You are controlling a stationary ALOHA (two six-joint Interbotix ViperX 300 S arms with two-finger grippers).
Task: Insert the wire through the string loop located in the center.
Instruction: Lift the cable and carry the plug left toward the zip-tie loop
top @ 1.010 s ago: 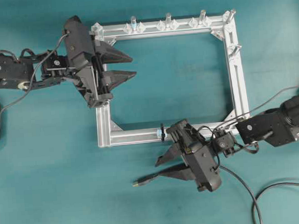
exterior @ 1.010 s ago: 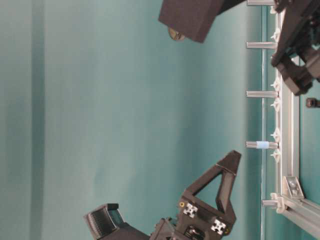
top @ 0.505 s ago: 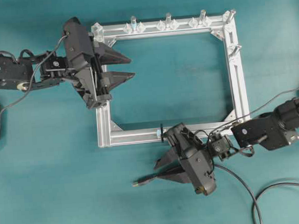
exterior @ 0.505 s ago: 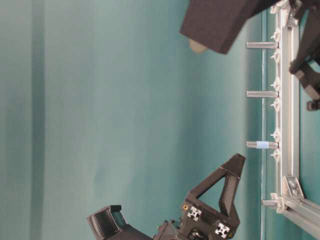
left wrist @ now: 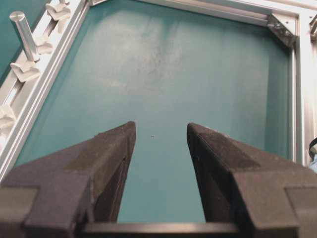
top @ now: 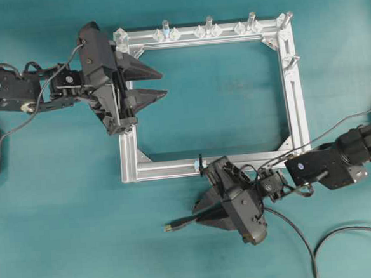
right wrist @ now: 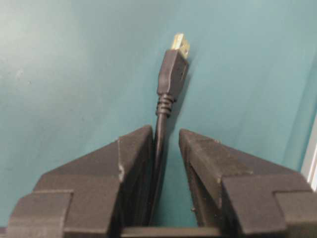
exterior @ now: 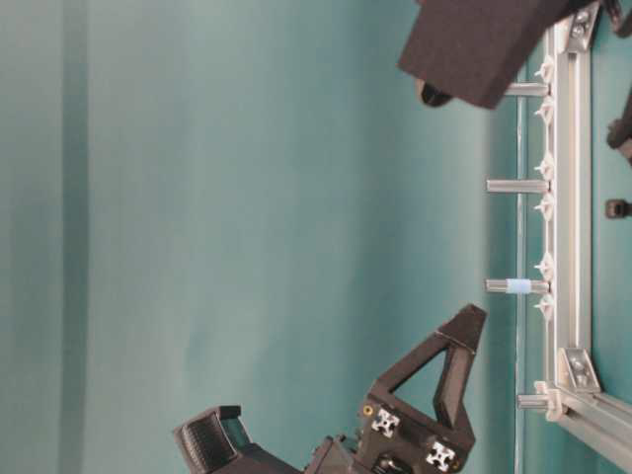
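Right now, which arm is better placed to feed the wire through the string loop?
Right. The right gripper straddles the wire, plug protruding ahead, just below the string loop. The left gripper is open, empty, over the frame's far corner.

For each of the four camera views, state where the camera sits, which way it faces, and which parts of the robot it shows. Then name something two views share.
Overhead: above, looking straight down on the aluminium frame; both arms show.
Table-level: low, picture turned sideways, facing along the frame's pegs; dark gripper parts show.
Left wrist: behind the left gripper, facing the frame's inside.
Right wrist: behind the right gripper, facing the wire.
Shared: the wire's plug appears overhead and in the right wrist view.
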